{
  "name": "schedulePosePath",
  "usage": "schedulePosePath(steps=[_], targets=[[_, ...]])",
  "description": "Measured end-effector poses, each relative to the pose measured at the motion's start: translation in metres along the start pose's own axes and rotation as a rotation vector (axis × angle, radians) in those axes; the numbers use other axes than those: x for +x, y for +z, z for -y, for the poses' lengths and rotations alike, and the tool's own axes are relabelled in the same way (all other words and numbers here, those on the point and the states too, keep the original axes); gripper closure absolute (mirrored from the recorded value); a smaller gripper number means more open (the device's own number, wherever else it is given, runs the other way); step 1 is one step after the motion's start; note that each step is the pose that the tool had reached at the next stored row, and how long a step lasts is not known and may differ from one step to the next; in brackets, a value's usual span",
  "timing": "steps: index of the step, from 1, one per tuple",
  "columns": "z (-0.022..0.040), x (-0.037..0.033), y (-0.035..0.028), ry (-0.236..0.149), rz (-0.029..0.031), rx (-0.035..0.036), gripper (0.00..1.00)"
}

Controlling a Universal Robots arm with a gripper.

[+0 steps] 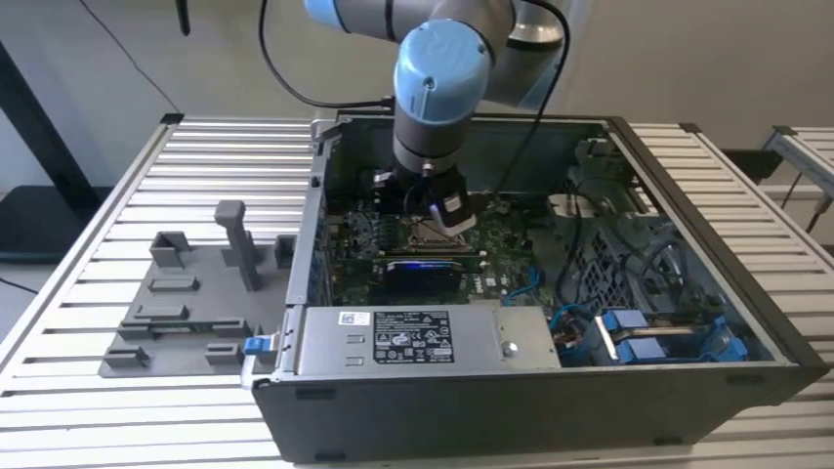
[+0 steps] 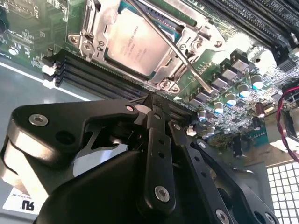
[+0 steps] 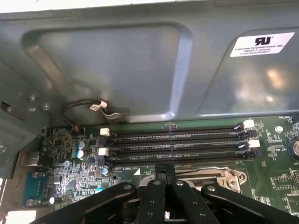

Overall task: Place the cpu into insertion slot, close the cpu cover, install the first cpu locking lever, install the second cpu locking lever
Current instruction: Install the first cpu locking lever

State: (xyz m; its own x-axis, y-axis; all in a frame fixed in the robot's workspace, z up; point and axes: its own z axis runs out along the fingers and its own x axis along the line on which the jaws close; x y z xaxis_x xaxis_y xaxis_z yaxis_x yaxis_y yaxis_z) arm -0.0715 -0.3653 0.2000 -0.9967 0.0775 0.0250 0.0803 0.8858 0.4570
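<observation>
Your gripper (image 1: pixel 443 210) hangs inside the open PC case (image 1: pixel 678 293), low over the board (image 1: pixel 509 264) near the socket. In both wrist views its fingers (image 2: pixel 152 105) meet at the tips with nothing between them, so it is closed and holds nothing.

In the second wrist view, the cpu (image 2: pixel 135 44) lies flat in the slot (image 2: pixel 166 77), silver face up. The cover (image 2: pixel 96 28) frames the cpu's edges, apparently down around it. One lever (image 2: pixel 173 44) runs as a thin metal rod diagonally across the cpu corner, its free end out over the capacitors (image 2: pixel 233 86); you cannot tell whether it is latched. The gripper tips sit just beside the socket, over the black memory slots (image 2: pixel 98 77) that border it.

In the first wrist view, you see the four memory slots (image 3: pixel 177 144) just beyond the fingers (image 3: pixel 164 175), then the grey case wall (image 3: pixel 117 60) with a loose small cable (image 3: pixel 100 108) and a white label (image 3: pixel 259 44).

In the exterior view, crowding the gripper: the power supply (image 1: pixel 404 337) at the near side and a cable bundle with blue connectors (image 1: pixel 639 332) on the exterior view's right. Outside the case, on the slatted table (image 1: pixel 156 410) at the exterior view's left, a grey fixture tray (image 1: pixel 195 303) stands well apart.
</observation>
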Motion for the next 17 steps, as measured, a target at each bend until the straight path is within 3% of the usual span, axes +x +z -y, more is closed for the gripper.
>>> schedulePosePath(steps=[3, 17], targets=[[0.0002, 0.0031, 0.0000, 0.000, -0.0010, -0.0127, 0.89], [0.0005, 0.0023, 0.0038, 0.000, -0.0011, -0.0148, 0.89]])
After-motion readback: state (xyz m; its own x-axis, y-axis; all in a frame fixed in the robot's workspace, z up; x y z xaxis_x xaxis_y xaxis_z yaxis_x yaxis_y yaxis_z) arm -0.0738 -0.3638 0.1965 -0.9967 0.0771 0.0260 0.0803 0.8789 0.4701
